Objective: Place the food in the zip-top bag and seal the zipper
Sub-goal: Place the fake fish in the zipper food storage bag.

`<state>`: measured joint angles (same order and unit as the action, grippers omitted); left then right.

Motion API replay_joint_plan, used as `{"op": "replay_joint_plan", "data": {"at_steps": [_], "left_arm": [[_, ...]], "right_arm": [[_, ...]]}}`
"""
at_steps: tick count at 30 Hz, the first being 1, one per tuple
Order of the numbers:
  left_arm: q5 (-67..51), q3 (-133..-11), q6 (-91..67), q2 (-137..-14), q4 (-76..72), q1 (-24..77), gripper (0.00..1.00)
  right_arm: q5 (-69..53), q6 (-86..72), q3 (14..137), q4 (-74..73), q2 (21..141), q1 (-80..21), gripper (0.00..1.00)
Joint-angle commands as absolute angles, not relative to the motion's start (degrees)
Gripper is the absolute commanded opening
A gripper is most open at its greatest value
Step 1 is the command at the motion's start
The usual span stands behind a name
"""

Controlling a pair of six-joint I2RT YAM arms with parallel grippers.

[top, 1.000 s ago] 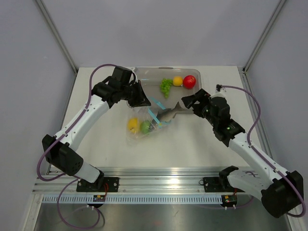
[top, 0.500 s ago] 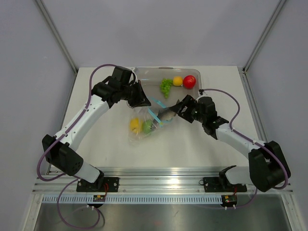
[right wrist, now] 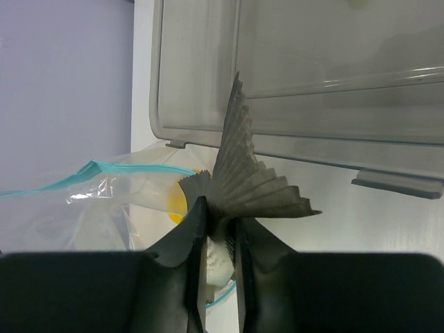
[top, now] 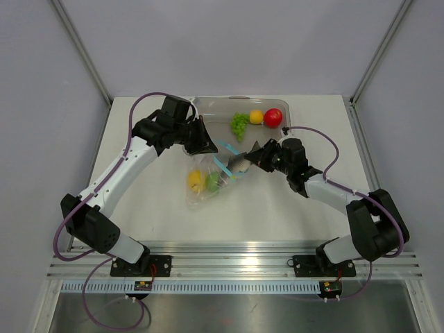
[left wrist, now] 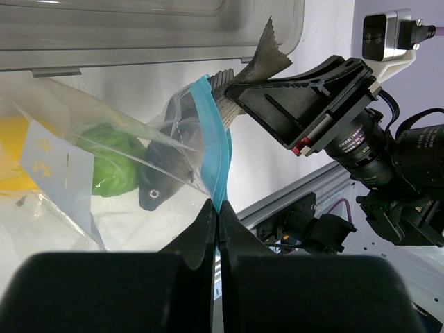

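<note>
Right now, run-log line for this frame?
left end effector: shut on zipper | right end effector: shut on fish | fish: head in unsealed zip-top bag, tail out | tray: grapes, yellow-orange fruit, red fruit

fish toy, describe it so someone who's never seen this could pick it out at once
In front of the clear tray lies a bag with a teal strip. The fish pokes head-first into its mouth, tail in the right pincer. It is long and grey; the yellow fruit and green fruit beside it are round.

The zip-top bag (left wrist: 135,225) is clear, crinkly, glossy plastic; its zipper (left wrist: 212,132) smooth teal plastic; the fish (right wrist: 239,175) matt, ribbed grey.
</note>
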<state>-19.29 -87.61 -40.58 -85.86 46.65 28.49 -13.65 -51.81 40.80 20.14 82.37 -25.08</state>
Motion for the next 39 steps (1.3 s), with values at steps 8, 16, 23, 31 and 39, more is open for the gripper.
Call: {"op": "replay_joint_plan", "data": {"at_steps": [8, 16, 23, 31, 39], "left_arm": [[-21.53, -87.19, -40.34, -84.64, 43.59, 28.12, 0.0], [-21.8, -86.57, -41.04, -85.08, 42.63, 28.13, 0.0], [-22.32, -86.48, -41.4, -84.73, 42.54, 28.13, 0.0], [-24.34, -86.31, -42.1, -83.67, 41.4, 28.12, 0.0], [-24.08, -86.13, -41.92, -82.97, 41.57, 28.21, 0.0]], "right_arm": [[-12.23, -50.45, 42.54, 18.55, 75.51, -25.14, 0.0], [-4.23, -52.47, 47.89, 6.44, 67.85, -29.78, 0.0], [4.64, -54.84, 50.8, 4.48, 71.45, -37.95, 0.0], [5.71, -58.44, 49.57, 13.08, 80.85, -42.1, 0.0], [-1.48, -52.3, 53.16, 14.6, 85.26, -43.77, 0.21]]}}
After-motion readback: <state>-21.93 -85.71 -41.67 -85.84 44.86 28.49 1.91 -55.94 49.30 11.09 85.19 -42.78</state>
